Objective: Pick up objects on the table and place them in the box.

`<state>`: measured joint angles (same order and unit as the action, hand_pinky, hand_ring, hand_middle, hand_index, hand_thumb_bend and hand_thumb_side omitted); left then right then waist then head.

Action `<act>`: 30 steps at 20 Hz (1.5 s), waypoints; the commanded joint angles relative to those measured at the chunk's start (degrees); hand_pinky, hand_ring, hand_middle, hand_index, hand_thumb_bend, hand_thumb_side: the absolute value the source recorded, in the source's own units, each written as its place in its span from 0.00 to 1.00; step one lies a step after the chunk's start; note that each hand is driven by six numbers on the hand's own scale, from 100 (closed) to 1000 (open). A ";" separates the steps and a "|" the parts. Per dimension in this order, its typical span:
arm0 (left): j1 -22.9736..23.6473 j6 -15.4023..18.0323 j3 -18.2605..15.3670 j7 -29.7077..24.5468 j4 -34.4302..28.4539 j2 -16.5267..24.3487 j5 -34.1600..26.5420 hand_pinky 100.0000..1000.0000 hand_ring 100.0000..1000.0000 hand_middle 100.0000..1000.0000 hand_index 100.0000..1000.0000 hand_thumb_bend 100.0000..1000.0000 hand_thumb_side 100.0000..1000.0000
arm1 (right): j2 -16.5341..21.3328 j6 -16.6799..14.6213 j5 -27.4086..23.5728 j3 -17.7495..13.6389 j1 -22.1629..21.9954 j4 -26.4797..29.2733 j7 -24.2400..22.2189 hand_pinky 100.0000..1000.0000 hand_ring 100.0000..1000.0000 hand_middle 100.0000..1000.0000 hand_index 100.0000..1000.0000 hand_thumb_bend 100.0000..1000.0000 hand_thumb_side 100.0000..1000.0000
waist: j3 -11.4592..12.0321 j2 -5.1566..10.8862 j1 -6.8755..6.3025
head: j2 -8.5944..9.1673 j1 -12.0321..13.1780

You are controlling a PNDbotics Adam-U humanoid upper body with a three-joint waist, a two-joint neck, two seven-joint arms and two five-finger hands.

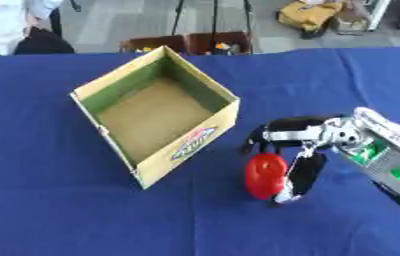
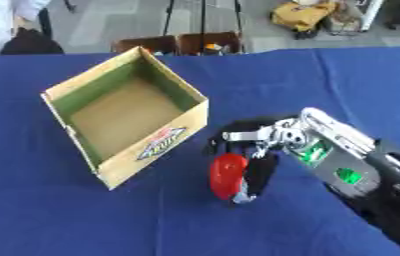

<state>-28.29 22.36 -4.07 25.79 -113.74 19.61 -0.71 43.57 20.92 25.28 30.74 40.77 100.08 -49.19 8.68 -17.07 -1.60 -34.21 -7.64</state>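
1. Our right hand (image 1: pixel 295 150), black with silver joints, comes in from the right and has its fingers and thumb curled round a glossy red rounded object (image 1: pixel 264 176), just beside the near right corner of the open cardboard box (image 1: pixel 155 112).
2. The red object sits low against the blue tablecloth (image 1: pixel 55 210); we cannot tell whether it is lifted or touching the cloth.
3. The box, brown inside with a printed logo on its front wall, looks empty, so we judge nothing is placed yet.
4. Our risks: the smooth round surface may slip from the fingers during the lift.
5. Carried too low, it may strike the box's near wall and shove the box.
6. Our left hand shows in neither view.
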 commanded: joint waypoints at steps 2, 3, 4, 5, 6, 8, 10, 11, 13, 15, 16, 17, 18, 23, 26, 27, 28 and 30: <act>-0.67 -0.09 0.03 -0.05 -0.85 0.70 -0.14 0.60 0.82 0.79 0.86 0.00 1.00 | 0.68 3.56 0.04 -0.63 0.43 -0.53 -2.77 0.62 0.77 0.84 0.85 0.45 0.00 | 0.17 0.56 0.34 | 0.32 -0.01; -0.71 -0.08 0.04 -0.05 -0.85 0.71 -0.16 0.60 0.82 0.79 0.86 0.00 1.00 | 0.69 3.68 0.07 -0.58 0.39 -0.71 -2.77 0.61 0.76 0.84 0.85 0.43 0.00 | 0.19 0.57 0.34 | 0.32 0.01; -0.73 -0.08 0.05 -0.07 -0.85 0.71 -0.18 0.60 0.82 0.79 0.86 0.00 1.00 | 0.69 3.80 0.06 -0.53 0.36 -0.87 -2.77 0.61 0.76 0.84 0.84 0.42 0.00 | 0.21 0.58 0.33 | 0.31 0.01; -0.75 -0.08 0.06 -0.07 -0.85 0.72 -0.20 0.60 0.82 0.79 0.86 0.00 1.00 | 0.69 3.92 0.00 -0.53 0.33 -0.98 -2.77 0.60 0.76 0.83 0.84 0.41 0.00 | 0.21 0.58 0.33 | 0.31 -0.01; -0.76 -0.09 0.05 -0.07 -0.85 0.72 -0.21 0.60 0.82 0.79 0.86 0.00 1.00 | 0.69 4.05 -0.14 -0.59 0.32 -0.98 -2.77 0.59 0.75 0.82 0.83 0.39 0.00 | 0.21 0.58 0.32 | 0.32 -0.02; -0.79 -0.11 0.05 -0.08 -0.85 0.71 -0.22 0.60 0.82 0.79 0.86 0.00 1.00 | 0.68 4.28 -0.63 -0.74 0.34 -0.70 -2.77 0.57 0.73 0.81 0.82 0.36 0.00 | 0.18 0.59 0.31 | 0.33 -0.01; -0.82 -0.13 0.06 -0.08 -0.85 0.71 -0.21 0.60 0.83 0.79 0.86 0.00 1.00 | 0.71 4.65 -1.19 -0.81 0.40 -0.36 -2.77 0.55 0.73 0.80 0.81 0.34 0.00 | 0.16 0.59 0.31 | 0.34 -0.02; -0.84 -0.13 0.04 -0.05 -0.85 0.71 -0.21 0.60 0.83 0.79 0.86 0.00 1.00 | 0.71 4.85 -1.44 -0.86 0.44 -0.17 -2.77 0.54 0.72 0.80 0.80 0.35 0.00 | 0.15 0.59 0.31 | 0.37 -0.03; -0.87 -0.14 0.04 0.01 -0.85 0.72 -0.21 0.60 0.83 0.79 0.86 0.00 1.00 | 0.67 5.36 -1.93 -0.99 0.46 0.18 -2.77 0.52 0.71 0.79 0.80 0.33 0.00 | 0.13 0.57 0.30 | 0.40 -0.01; -0.88 -0.16 0.04 0.08 -0.85 0.69 -0.21 0.60 0.83 0.79 0.86 0.00 1.00 | 0.60 5.89 -2.38 -1.12 0.41 0.43 -2.77 0.50 0.69 0.77 0.78 0.32 0.00 | 0.11 0.52 0.32 | 0.39 0.03; -0.88 -0.19 0.04 0.11 -0.85 0.69 -0.19 0.60 0.83 0.79 0.86 0.00 1.00 | 0.57 6.14 -2.55 -1.22 0.39 0.54 -2.77 0.49 0.68 0.76 0.77 0.31 0.00 | 0.11 0.51 0.33 | 0.37 0.05; -0.87 -0.22 0.03 0.15 -0.85 0.69 -0.18 0.60 0.83 0.79 0.86 0.00 1.00 | 0.56 6.41 -2.64 -1.36 0.41 0.67 -2.77 0.47 0.67 0.73 0.75 0.29 0.00 | 0.10 0.51 0.33 | 0.36 0.08; -0.88 -0.25 0.02 0.20 -0.85 0.70 -0.17 0.60 0.83 0.79 0.86 0.00 1.00 | 0.55 6.67 -2.62 -1.55 0.47 0.80 -2.77 0.45 0.64 0.71 0.74 0.26 0.00 | 0.09 0.51 0.34 | 0.35 0.10; -0.83 -0.34 -0.06 0.47 -0.85 0.67 -0.10 0.60 0.84 0.79 0.86 0.00 1.00 | 0.48 7.48 -2.36 -2.39 0.61 0.87 -2.77 0.37 0.57 0.63 0.70 0.22 0.00 | 0.03 0.55 0.46 | 0.50 0.14; -0.83 -0.36 -0.09 0.59 -0.85 0.68 -0.06 0.60 0.84 0.79 0.86 0.00 1.00 | 0.42 7.66 -2.19 -3.03 0.66 0.73 -2.55 0.33 0.53 0.57 0.65 0.18 0.00 | -0.04 0.58 0.48 | 0.57 0.22; -0.83 -0.37 -0.08 0.61 -0.85 0.68 -0.05 0.60 0.84 0.79 0.86 0.00 1.00 | 0.41 7.70 -2.04 -3.16 0.70 0.71 -2.34 0.31 0.52 0.55 0.63 0.14 0.00 | -0.07 0.59 0.49 | 0.62 0.22; -0.83 -0.38 -0.07 0.62 -0.85 0.68 -0.04 0.60 0.84 0.79 0.86 0.00 1.00 | 0.40 7.76 -1.90 -3.24 0.71 0.66 -2.10 0.30 0.50 0.52 0.60 0.11 0.00 | -0.10 0.58 0.50 | 0.65 0.22; -0.81 -0.39 -0.08 0.66 -0.85 0.68 -0.03 0.60 0.84 0.79 0.85 0.00 1.00 | 0.38 7.92 -1.79 -3.50 0.68 0.65 -1.48 0.28 0.48 0.48 0.56 0.05 0.00 | -0.14 0.58 0.47 | 0.68 0.26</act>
<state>-28.33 22.00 -3.78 26.24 -113.74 19.61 -0.78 43.12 23.84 23.11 28.28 40.52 99.96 -46.27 8.57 -17.07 -1.60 -34.15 -7.56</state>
